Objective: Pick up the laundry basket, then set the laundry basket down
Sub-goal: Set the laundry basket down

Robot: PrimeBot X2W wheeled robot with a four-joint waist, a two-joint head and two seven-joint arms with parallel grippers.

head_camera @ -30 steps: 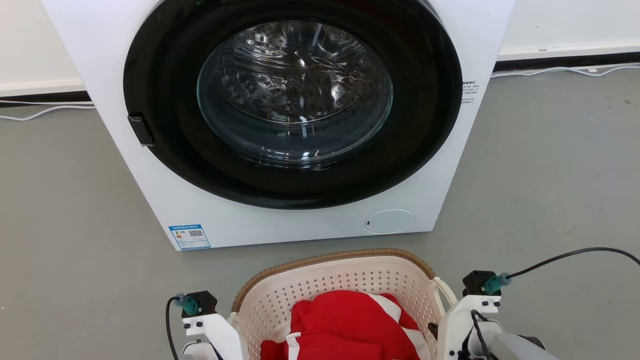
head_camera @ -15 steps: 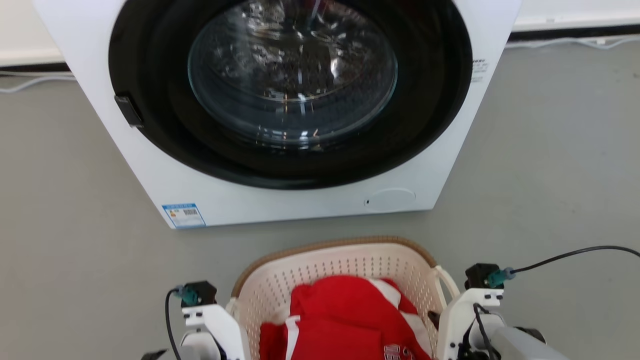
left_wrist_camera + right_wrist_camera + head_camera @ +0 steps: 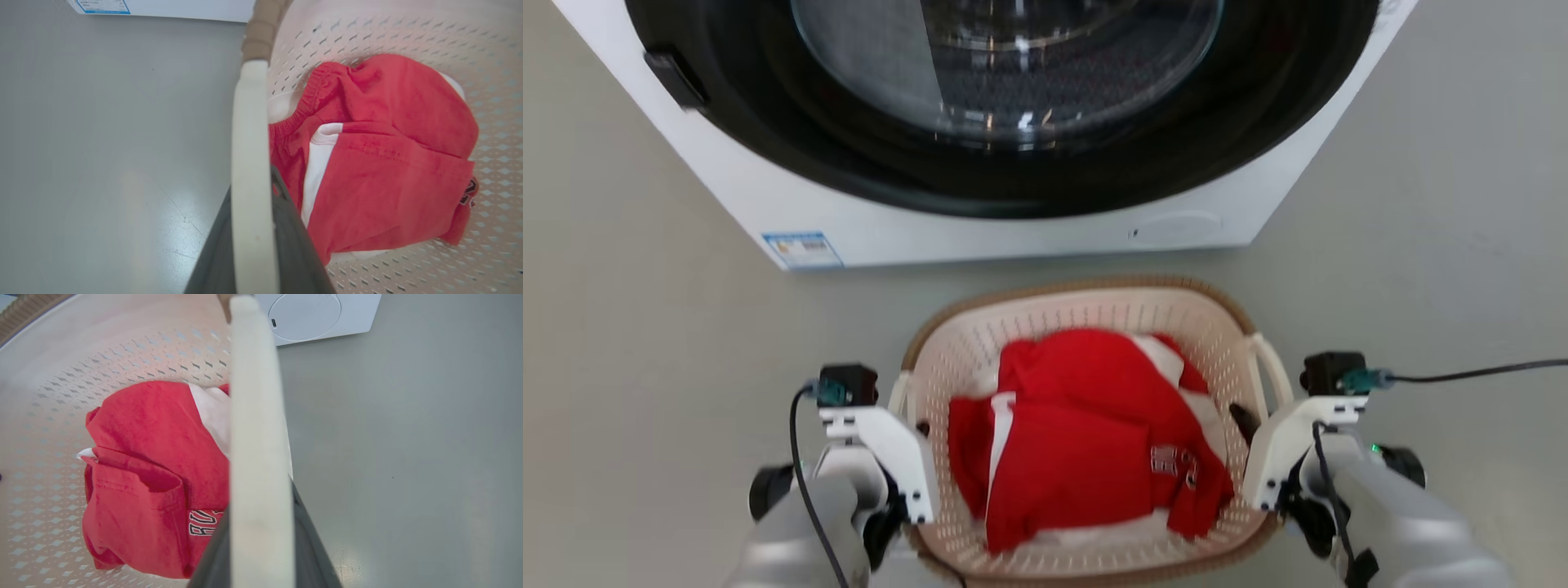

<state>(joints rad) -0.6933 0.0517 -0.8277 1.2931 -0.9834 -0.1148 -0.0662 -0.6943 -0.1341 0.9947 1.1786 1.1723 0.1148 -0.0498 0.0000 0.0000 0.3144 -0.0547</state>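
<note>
**Basket.** The basket (image 3: pixel 1054 322) sits directly in front of the washer (image 3: pixel 1013 233), near its lower front panel but apart from it, with grey floor (image 3: pixel 645 367) on both sides. Its brown rim faces up. A red garment (image 3: pixel 1086 425) with white panels lies crumpled inside and covers most of the perforated bottom. Black-edged lettering shows on the garment near the robot's right. The pictures do not show whether the basket rests on the floor or is raised off it.

**Left end effector.** In the left wrist view the left end effector (image 3: pixel 251 183) pinches the left handle (image 3: pixel 250 143). One dark finger (image 3: pixel 296 245) lies on the basket side of the white loop and the other on the floor side, and both press against it.

**Right end effector.** In the right wrist view the right end effector (image 3: pixel 259 496) pinches the right handle (image 3: pixel 259 416) in the same way. One finger (image 3: pixel 316 547) lies on the floor side and its mate on the garment side.

**Arms.** In the head view both pale forearms come in from the bottom edge, one on each side of the basket. A black cable (image 3: pixel 1478 374) runs from the right wrist camera towards the right edge.

**Washer.** The door glass (image 3: pixel 1013 65) is closed within its black ring. A blue label (image 3: pixel 802 249) sits at the lower left corner of the front panel (its print is too small to read). A round cover (image 3: pixel 304 314) sits at the lower right corner.
</note>
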